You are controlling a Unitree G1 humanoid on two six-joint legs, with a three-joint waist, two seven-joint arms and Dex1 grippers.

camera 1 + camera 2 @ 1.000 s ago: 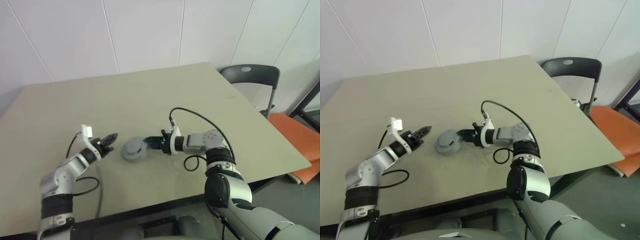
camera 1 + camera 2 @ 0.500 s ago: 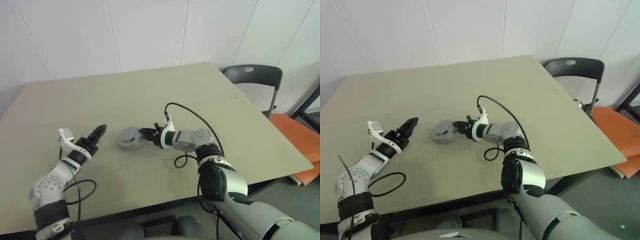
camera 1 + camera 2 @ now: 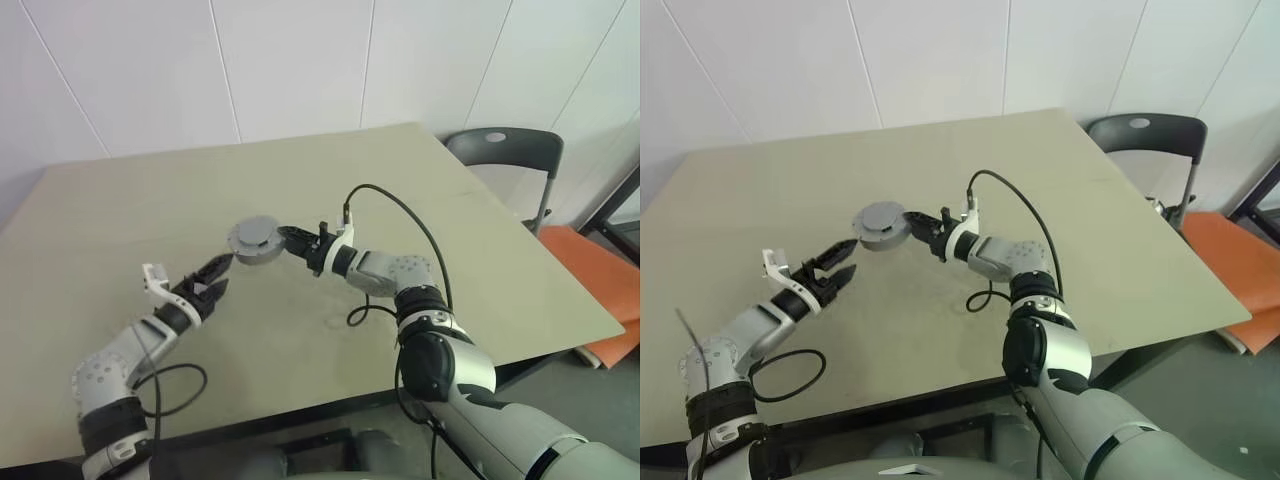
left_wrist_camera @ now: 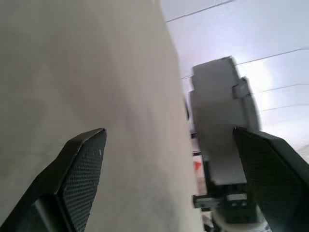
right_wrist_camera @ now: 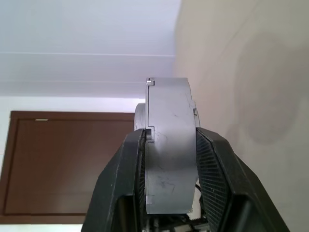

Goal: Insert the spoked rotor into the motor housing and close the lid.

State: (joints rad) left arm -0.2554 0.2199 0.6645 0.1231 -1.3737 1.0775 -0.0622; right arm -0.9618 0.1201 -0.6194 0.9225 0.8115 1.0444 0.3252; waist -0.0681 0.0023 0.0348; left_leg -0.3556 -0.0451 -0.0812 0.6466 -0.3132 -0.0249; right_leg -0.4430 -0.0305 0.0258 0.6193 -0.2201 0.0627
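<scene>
motor housing (image 3: 256, 240) – mid-table (image 3: 450, 260), airborne

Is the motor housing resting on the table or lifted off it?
Lifted. The right end effector grips the motor housing clear above the table.

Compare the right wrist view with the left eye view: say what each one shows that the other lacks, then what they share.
Right wrist view alone: a brown door behind the gripper.
Left eye view alone: the open left gripper beside the housing, a dark chair, something orange on the floor.
Both: the right gripper shut on the motor housing, lifted off the table, with its shadow on the tabletop, and the white wall.
</scene>
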